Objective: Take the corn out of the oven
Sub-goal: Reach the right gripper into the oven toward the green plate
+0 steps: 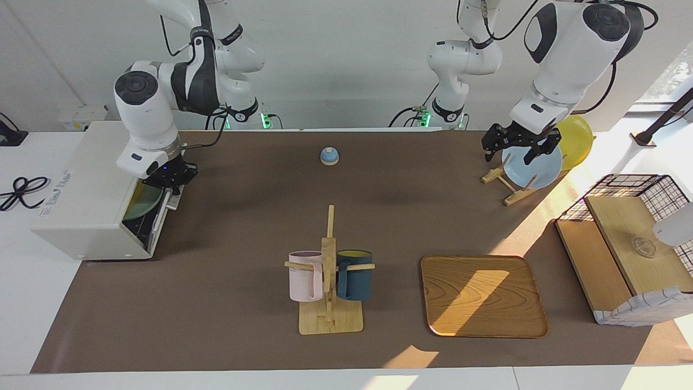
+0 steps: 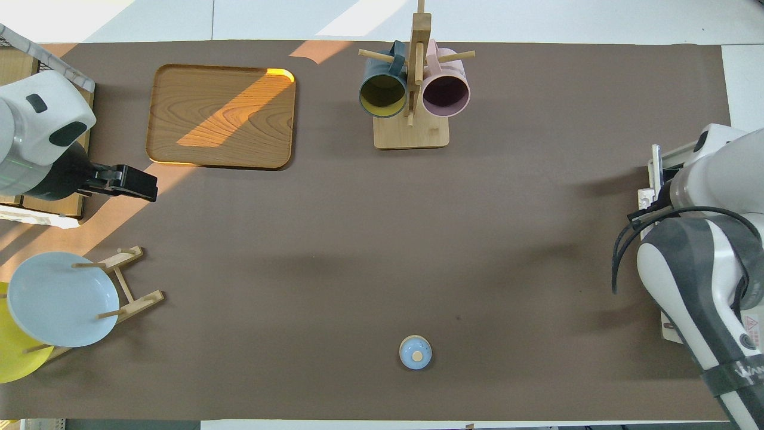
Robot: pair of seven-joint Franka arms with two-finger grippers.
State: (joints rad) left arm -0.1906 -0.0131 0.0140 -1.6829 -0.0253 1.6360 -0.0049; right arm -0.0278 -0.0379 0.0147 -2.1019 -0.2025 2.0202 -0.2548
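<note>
Two arms over brown matte table (image 1: 243,227). White boxy oven (image 1: 92,192) at right arm's end; right gripper (image 1: 172,179) at its door edge, finger spread cannot tell. Corn not visible; round greenish shape shows through open door gap. Flat wooden tray (image 1: 482,295) lies toward left arm's end. Left gripper (image 1: 517,145) hangs between tray and pale blue plate (image 1: 533,165) in wooden rack, fingers spread, holding nothing.
</note>
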